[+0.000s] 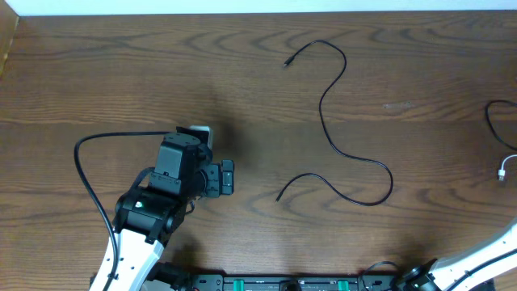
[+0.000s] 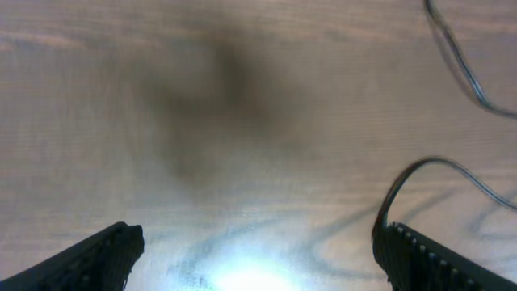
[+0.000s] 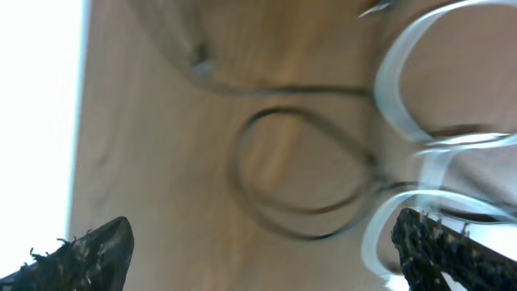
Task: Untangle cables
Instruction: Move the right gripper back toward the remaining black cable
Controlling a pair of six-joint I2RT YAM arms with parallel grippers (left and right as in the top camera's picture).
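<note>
Wiring, thick and black, is arcing out from the left arm at the far left of the table. The left gripper is hovering over bare wood with its 2 fingers spread wide apart.

Just beside its right fingertip, 1 end of the long black cable is lying flat. From there the cable is snaking in broad bends across the middle of the table. Its other plug is resting toward the far edge, well apart from the other cords.

At the right edge a second black cable is curving out of the overhead view. Just on the robot's side of it, the white cable is showing 1 small plug.

The right arm is reaching in at the near right corner. The right gripper is hanging with its fingers far apart, gripping neither cord. Beneath it, the second black cable is forming a loop and the white cable is curling in wide coils. The 2 appear to be crossing near the right finger, though blur is hiding the detail.
</note>
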